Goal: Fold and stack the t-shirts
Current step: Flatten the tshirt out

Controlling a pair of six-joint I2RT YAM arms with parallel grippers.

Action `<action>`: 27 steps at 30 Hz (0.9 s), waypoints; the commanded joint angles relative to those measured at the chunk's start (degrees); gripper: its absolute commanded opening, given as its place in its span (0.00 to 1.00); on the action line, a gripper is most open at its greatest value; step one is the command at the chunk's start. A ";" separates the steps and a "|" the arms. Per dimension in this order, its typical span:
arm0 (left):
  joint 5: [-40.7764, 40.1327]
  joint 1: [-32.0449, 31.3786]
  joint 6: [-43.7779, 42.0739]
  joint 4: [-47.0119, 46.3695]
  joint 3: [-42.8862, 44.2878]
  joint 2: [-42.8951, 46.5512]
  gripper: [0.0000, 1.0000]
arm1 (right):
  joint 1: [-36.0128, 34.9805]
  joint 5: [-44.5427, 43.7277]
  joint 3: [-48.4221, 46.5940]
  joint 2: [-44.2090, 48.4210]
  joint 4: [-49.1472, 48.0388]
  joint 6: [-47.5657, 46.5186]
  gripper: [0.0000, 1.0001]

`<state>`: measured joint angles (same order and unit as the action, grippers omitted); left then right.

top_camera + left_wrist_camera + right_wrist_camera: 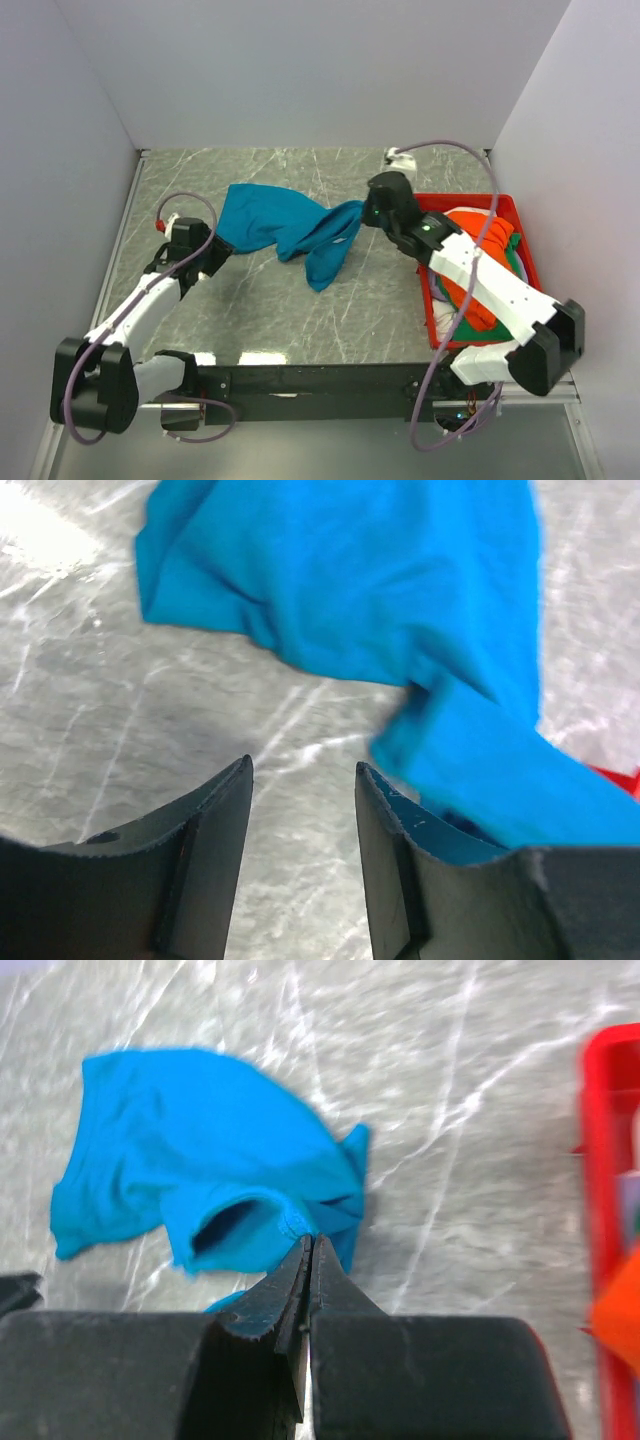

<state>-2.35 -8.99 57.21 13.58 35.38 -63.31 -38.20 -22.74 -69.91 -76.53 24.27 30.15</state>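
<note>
Top external view shows the teal t-shirt (275, 225) crumpled on the bench (300, 310), its right end pinched in the clenched right gripper (368, 212). An orange t-shirt (480, 235) sits in the red bin (520, 235). Only the left wrist view shows the left gripper (303, 780) released, holding nothing.
</note>
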 commanded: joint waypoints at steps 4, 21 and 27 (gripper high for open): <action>-3.63 -0.06 4.13 -2.07 4.96 -7.86 0.51 | 5.93 -1.78 3.55 9.90 0.86 0.00 0.00; -10.48 -1.99 7.65 -0.40 7.69 -20.19 0.56 | 10.16 2.70 -0.31 11.58 0.51 -1.85 0.00; -10.13 -2.96 6.87 -2.60 8.39 -24.75 0.46 | 10.25 3.85 -1.80 10.44 -0.19 -1.85 0.00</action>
<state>-11.53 -11.53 64.25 12.99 43.27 -86.26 -28.45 -19.25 -68.16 -65.80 26.24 29.02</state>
